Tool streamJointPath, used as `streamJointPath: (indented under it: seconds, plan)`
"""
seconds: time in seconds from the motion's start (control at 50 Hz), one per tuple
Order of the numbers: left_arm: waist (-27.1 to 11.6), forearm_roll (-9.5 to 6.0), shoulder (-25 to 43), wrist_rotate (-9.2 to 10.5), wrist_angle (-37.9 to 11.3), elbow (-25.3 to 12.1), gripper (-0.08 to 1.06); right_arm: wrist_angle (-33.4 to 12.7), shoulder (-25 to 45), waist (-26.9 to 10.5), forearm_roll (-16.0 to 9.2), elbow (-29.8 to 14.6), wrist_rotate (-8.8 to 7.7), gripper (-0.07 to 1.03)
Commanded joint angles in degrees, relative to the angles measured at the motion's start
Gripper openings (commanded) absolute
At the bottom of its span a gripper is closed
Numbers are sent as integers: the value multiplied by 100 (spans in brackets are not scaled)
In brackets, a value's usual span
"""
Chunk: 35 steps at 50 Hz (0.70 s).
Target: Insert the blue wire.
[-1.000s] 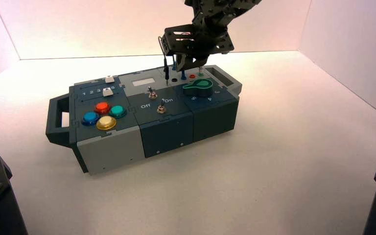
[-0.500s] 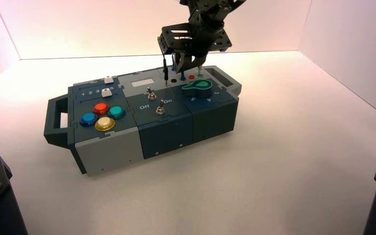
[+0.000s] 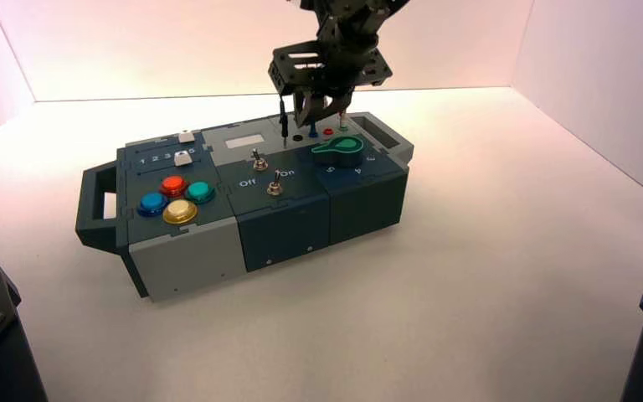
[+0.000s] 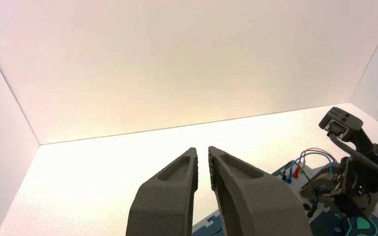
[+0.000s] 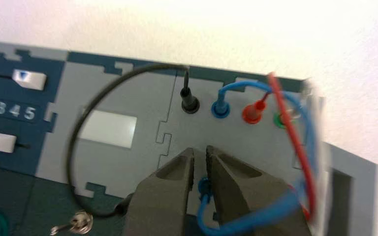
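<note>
I am positioning the right gripper (image 5: 201,150) above the gray socket panel (image 5: 142,105) at the far right of the box (image 3: 243,201). Its fingers are standing slightly apart, with a narrow gap showing between the tips; the tool is open and is gripping nothing that I am seeing.

The blue wire (image 5: 241,84) is arching between two blue sockets. One plug (image 5: 220,105) is sitting in the far-row blue socket, between the black plug (image 5: 189,100) and the red plug (image 5: 254,112). The other plug (image 5: 204,186) is standing at the near-row blue socket, just beside the fingertips and partly hidden by them. I cannot tell its full seating depth.

The black lead (image 5: 74,142) is looping from its far-row socket toward a toggle switch (image 5: 80,222). The red lead (image 5: 295,142) is arching near the blue wire.

The left gripper (image 4: 203,150) is idling well apart from the sockets, facing the back wall, its fingers parted by a narrow gap.
</note>
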State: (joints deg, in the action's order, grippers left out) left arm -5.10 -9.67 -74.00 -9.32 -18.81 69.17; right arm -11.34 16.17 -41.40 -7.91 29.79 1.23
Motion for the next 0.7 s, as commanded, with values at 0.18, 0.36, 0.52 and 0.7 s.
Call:
streamJointPath:
  seconds: [0.18,0.36,0.52,0.7]
  plan:
    - [26,9,-18,9,18,-149,14,-193,-53,-97,-18,9,26,28]
    - [26,9,-44,18,18,-141,14,-466,-290,35,97,-53,26,33]
    - [26,0,-44,18,9,-141,14,-817,-483,176,246,-141,44,33]
    - [26,9,-44,18,9,-141,14,-1160,-536,185,431,-272,44,33]
